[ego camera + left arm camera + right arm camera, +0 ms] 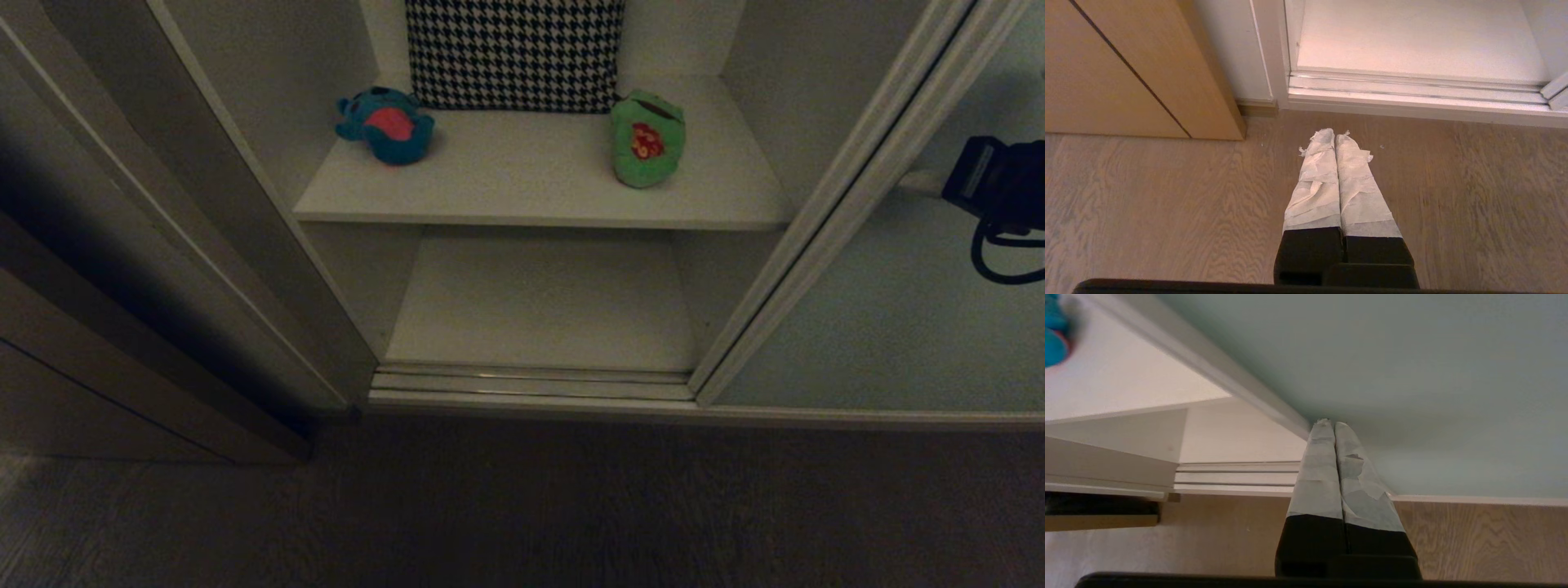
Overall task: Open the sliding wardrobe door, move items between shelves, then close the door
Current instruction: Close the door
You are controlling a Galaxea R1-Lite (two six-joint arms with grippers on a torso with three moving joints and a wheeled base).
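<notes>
Right gripper (1329,424) tips against sliding wardrobe door (1412,375)

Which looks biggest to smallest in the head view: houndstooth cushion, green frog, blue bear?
1. Houndstooth cushion, clearly largest, top cropped.
2-3. Green frog and blue bear look about alike; too close to rank.

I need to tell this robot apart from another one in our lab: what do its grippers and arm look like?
Both the left gripper and the right gripper have two long, tapering fingers wrapped in crinkled white tape, black at the base. In the head view, the right arm shows as a black boxy housing with a looping black cable beneath it.
</notes>
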